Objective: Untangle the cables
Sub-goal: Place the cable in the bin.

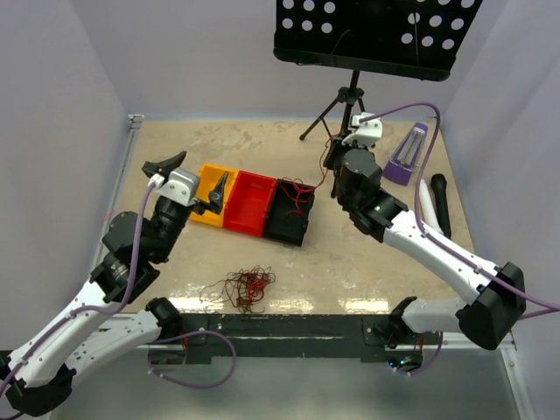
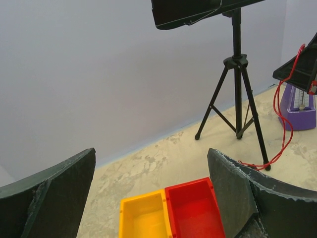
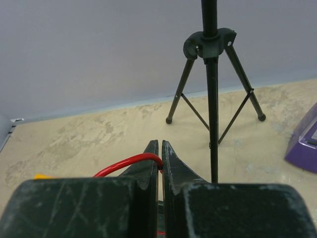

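A tangle of thin red and dark cables (image 1: 245, 289) lies on the table near its front edge. One red cable (image 1: 300, 187) runs from the black bin (image 1: 289, 219) up to my right gripper (image 1: 332, 160). In the right wrist view that gripper (image 3: 159, 145) is shut on the red cable (image 3: 124, 163), which loops out to the left of the jaws. The same cable (image 2: 283, 124) hangs in the left wrist view. My left gripper (image 1: 205, 166) hovers wide open over the yellow bin (image 1: 210, 197) with nothing between its fingers (image 2: 230, 188).
Yellow bin (image 2: 143, 218), red bin (image 1: 249, 203) and black bin stand side by side mid-table. A music stand's tripod (image 1: 346, 105) is behind my right gripper. A purple metronome (image 1: 407, 156) and a black microphone (image 1: 440, 201) are at the right.
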Tool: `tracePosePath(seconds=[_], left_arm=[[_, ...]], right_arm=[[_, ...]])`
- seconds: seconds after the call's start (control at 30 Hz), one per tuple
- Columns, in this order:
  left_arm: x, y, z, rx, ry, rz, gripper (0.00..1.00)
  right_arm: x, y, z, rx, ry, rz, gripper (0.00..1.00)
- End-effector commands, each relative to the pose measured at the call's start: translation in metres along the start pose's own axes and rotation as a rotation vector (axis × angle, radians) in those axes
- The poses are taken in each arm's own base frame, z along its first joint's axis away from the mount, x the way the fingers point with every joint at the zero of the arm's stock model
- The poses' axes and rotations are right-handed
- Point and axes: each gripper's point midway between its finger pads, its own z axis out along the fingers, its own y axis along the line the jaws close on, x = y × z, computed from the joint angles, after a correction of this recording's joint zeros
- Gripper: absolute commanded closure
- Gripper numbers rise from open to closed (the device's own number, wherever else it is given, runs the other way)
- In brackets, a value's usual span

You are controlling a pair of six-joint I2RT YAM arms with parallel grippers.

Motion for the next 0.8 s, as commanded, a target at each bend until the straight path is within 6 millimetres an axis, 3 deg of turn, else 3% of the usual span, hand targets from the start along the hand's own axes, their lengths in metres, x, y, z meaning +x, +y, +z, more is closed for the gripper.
tracePosePath(seconds=[0.0,0.17,0.33,0.77], left_arm=[[-0.006,-0.001,0.002,0.008,-0.033,-0.008,0.00],[-0.007,0.000,0.001,0.012,-0.032,-0.008,0.00],[-0.008,0.000,-0.001,0.017,-0.034,-0.007,0.00],[-0.003,0.001,-0.004,0.015,-0.029,-0.001,0.00]], right_arm=[[-0.013,0.001,0.001,-0.014,-0.027,0.031,1.00],[0.011,0.023,0.017,-0.065,0.032,0.006,1.00],[0.050,0.043,0.034,-0.108,0.110,0.008,1.00],[0.156,0.052,0.060,-0.086,0.290,-0.042,1.00]])
